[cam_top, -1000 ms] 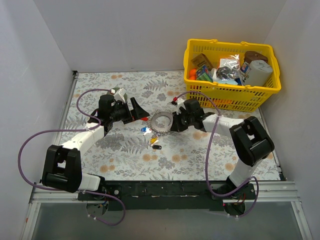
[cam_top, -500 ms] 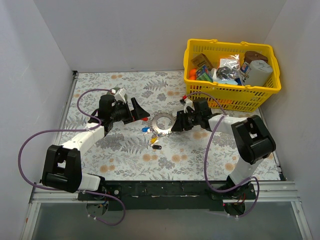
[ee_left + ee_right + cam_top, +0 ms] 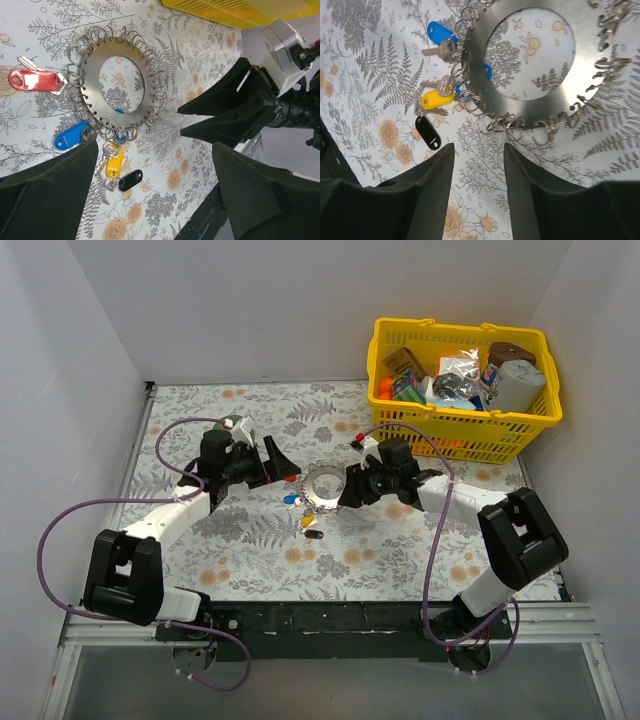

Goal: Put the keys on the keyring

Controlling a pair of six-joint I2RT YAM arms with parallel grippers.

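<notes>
The keyring [image 3: 322, 485] is a wide grey metal band with small wire rings round its edge, lying flat mid-table. It also shows in the left wrist view [image 3: 145, 95] and the right wrist view [image 3: 530, 107]. A blue key [image 3: 70, 137], a yellow key [image 3: 114, 165] and a black key [image 3: 131, 180] hang together at its near-left edge. A red key [image 3: 32, 80] lies against the small rings on its left side. My left gripper [image 3: 280, 465] is open and empty, just left of the ring. My right gripper [image 3: 345, 490] is open and empty at the ring's right edge, its jaws [image 3: 478, 147] over bare cloth beside the ring.
A yellow basket [image 3: 465, 425] full of groceries stands at the back right. White walls close in the left, back and right sides. The floral cloth [image 3: 250, 550] covers the table. Purple cables loop beside both arms.
My right arm has swung, its elbow moving right and nearer, and its gripper has edged closer to the ring's right side. The left arm, ring and keys have not moved.
</notes>
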